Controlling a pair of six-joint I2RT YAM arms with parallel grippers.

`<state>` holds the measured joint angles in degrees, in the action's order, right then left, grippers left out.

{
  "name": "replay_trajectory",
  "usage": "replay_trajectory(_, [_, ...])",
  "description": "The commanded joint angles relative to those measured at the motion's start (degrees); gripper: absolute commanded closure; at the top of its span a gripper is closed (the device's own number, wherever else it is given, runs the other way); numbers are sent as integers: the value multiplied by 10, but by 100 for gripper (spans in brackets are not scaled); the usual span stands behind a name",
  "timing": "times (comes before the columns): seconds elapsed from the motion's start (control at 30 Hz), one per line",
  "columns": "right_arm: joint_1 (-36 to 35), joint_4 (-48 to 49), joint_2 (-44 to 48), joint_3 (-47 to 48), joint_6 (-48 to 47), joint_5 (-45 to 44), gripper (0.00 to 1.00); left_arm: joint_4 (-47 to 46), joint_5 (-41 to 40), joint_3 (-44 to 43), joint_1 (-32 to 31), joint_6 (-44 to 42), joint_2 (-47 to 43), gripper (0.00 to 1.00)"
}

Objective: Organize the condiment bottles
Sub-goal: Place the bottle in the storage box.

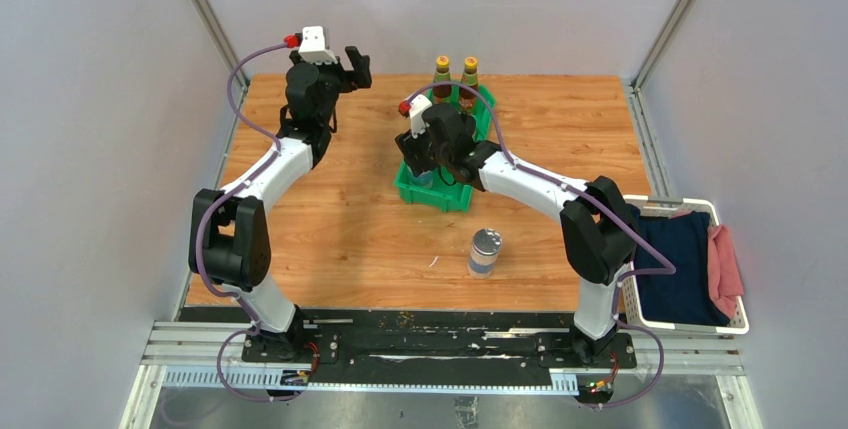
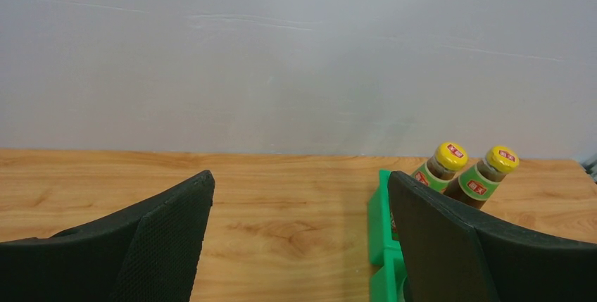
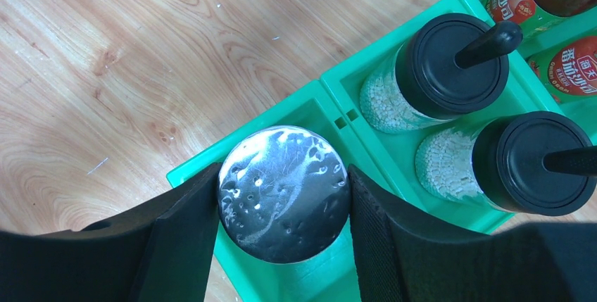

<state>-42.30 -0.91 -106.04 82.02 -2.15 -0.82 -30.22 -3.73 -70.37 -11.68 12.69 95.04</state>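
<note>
**A:** What has the right claw (image 3: 281,200) got?

**B:** It is opening around a silver-lidded jar (image 3: 281,168). One pad (image 3: 186,224) sits at each side of the lid, and the jaws are only as wide apart as the jar.

**A:** And where is the jar?

**B:** Inside the green bin (image 3: 313,101), in the end compartment nearest the arm bases. Whether its base rests on the bin floor I cannot tell; the lid hides everything beneath.

**A:** So which step is this?

**B:** Seating that jar, I judge. Next the claw should finish letting go and rise straight up clear of the walls.

**A:** What about the rest?

**B:** Two black-capped shakers (image 3: 450,70) fill the bin's middle compartment. Two sauce bottles (image 1: 455,77) stand in its far end. A second jar (image 1: 485,252) stands on the counter (image 1: 330,229), well apart from the bin on its near side, and it likely goes in beside the first.

**A:** And the left claw (image 2: 299,196)?

**B:** Released, jaws wide, holding nothing, up off to the bin's left.
</note>
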Motion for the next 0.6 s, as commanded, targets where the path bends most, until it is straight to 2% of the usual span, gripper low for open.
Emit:
replay_trajectory(0.0, [8, 4, -6, 6, 4, -1, 33, -16, 5, 4, 3, 6, 8, 3])
replay_trajectory(0.37, [8, 4, -5, 7, 3, -1, 17, -17, 6, 5, 3, 8, 9, 3])
replay_trajectory(0.57, [10, 5, -5, 6, 3, -1, 15, -16, 7, 4, 3, 10, 9, 3])
